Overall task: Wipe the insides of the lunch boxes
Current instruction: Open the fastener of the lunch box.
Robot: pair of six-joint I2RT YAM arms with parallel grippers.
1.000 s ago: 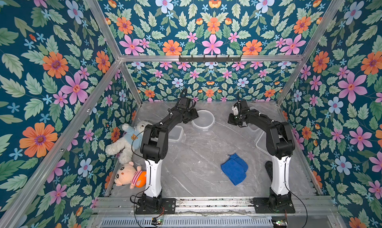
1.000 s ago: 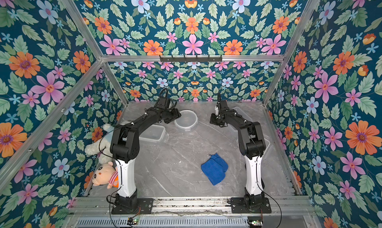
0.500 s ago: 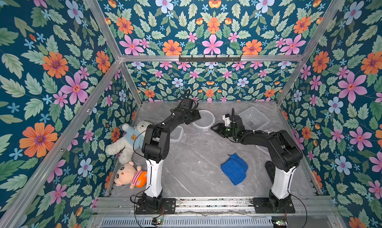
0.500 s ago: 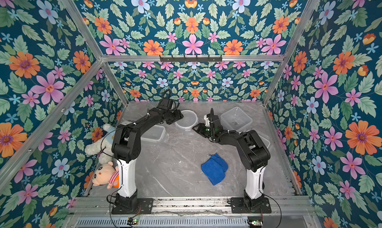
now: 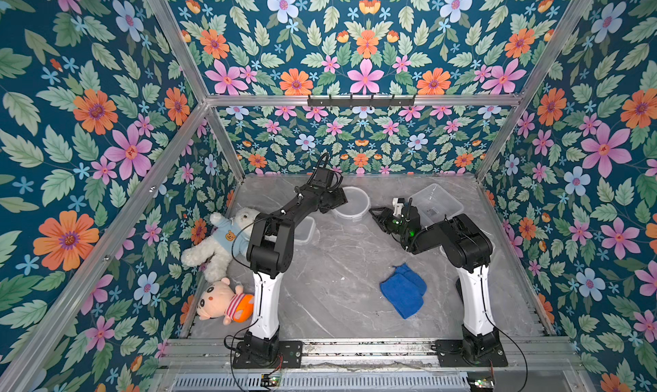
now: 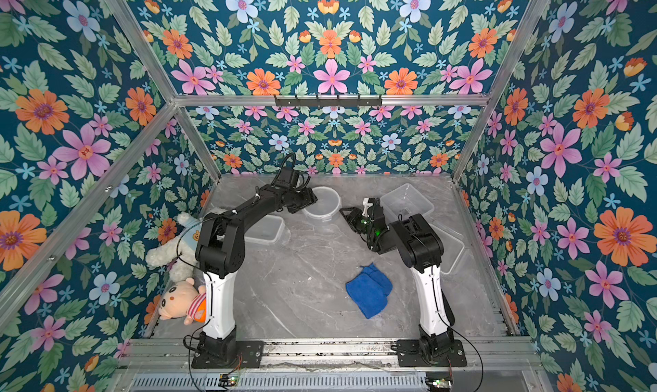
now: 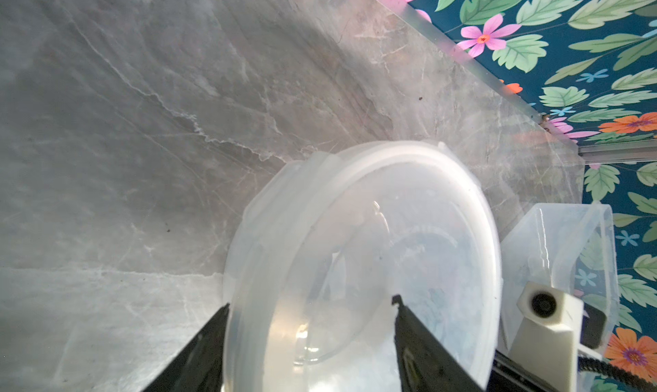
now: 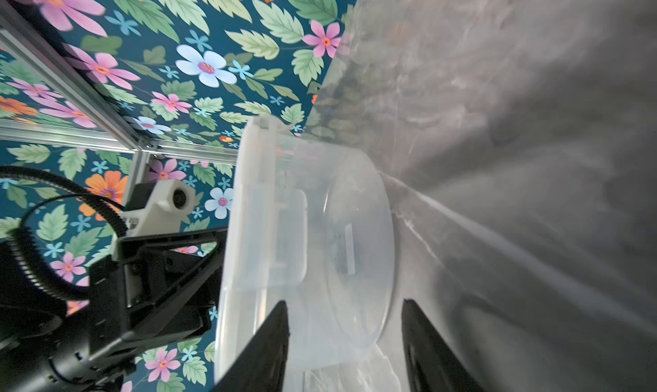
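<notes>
I take the round tub as my marker: it stands upright on the tabletop near the back wall. My left fingers are spread wide over its rim, one down inside the tub and the other close against the outside of its wall, so they straddle the wall without clamping it. My right fingers are parted and carry nothing, with their tips just beside the tub on the side away from the left arm. Through the clear plastic I make out a small label on the tub's base. The square tub sits open-topped beyond the right fingers and also shows a base label. The rectangular tub lies just on the round tub's other side, half hidden under the left arm, and I cannot see into it. The blue cloth lies crumpled well apart from the round tub, toward the arm bases.
</notes>
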